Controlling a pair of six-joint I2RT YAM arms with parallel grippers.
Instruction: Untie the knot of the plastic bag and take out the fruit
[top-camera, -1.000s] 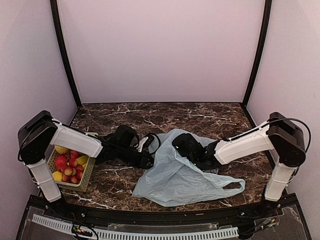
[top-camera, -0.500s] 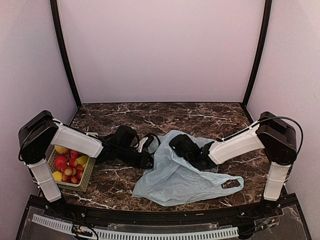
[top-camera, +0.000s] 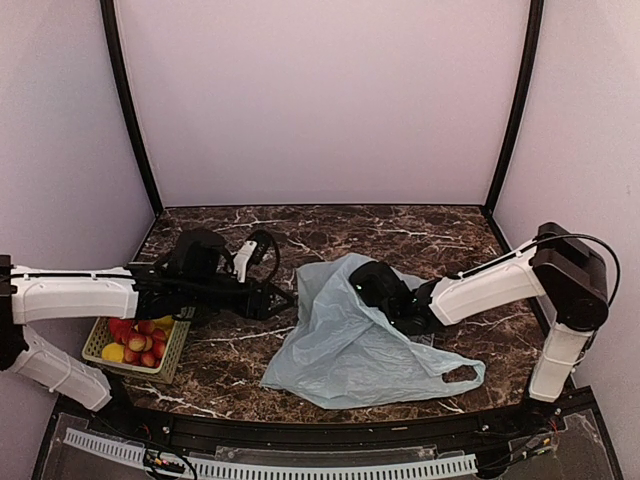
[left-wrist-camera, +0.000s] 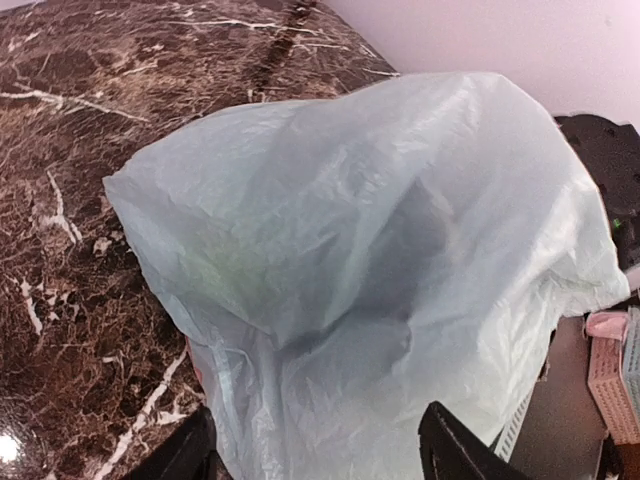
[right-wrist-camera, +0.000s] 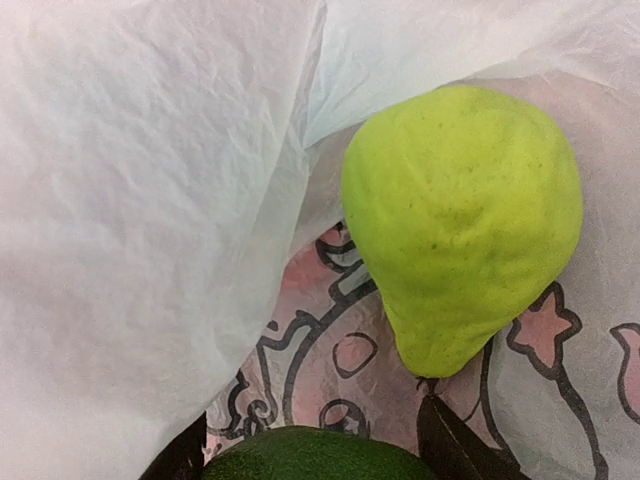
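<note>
The pale blue-green plastic bag lies crumpled in the middle of the marble table, one loop handle loose at its near right. No knot shows. My left gripper is open at the bag's left edge; in its wrist view the plastic bag fills the space ahead of the left gripper. My right gripper reaches inside the bag. Its wrist view shows a bright green fruit on the bag's printed lining, and the right gripper shut on a dark green fruit.
A woven basket with red and yellow fruit stands at the near left, partly under my left arm. Black frame posts and pale walls close the table in at the back and sides.
My left gripper opened, let go of the bag's edge and drew back left. The right gripper narrowed around the dark green fruit inside the bag. The bag slumped slightly.
</note>
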